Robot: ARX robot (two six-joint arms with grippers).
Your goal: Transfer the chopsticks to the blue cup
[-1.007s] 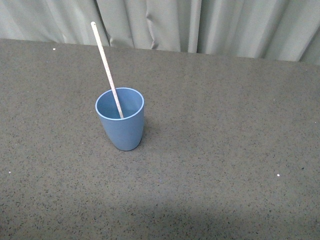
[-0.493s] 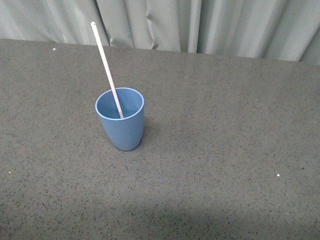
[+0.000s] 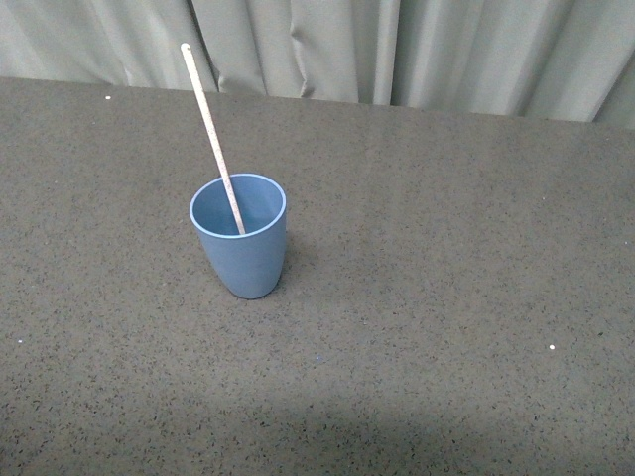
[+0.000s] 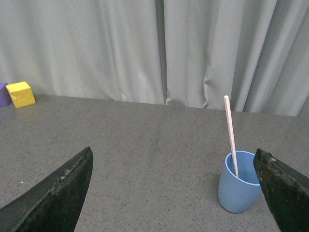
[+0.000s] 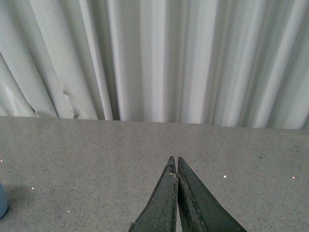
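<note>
The blue cup (image 3: 239,236) stands upright on the dark speckled table, left of centre in the front view. One pale cream chopstick (image 3: 209,129) stands in it, leaning to the far left with its tip well above the rim. In the left wrist view the cup (image 4: 237,184) and the chopstick (image 4: 230,133) show near one finger (image 4: 285,186) of my left gripper (image 4: 174,154), which is open wide, empty and pulled back from the cup. My right gripper (image 5: 175,158) is shut and empty, off to the cup's right. Neither gripper shows in the front view.
A grey curtain (image 3: 397,50) hangs along the table's far edge. A yellow block (image 4: 20,94) and a purple block (image 4: 3,94) sit at the far edge in the left wrist view. A sliver of the cup (image 5: 2,199) shows at the right wrist view's edge.
</note>
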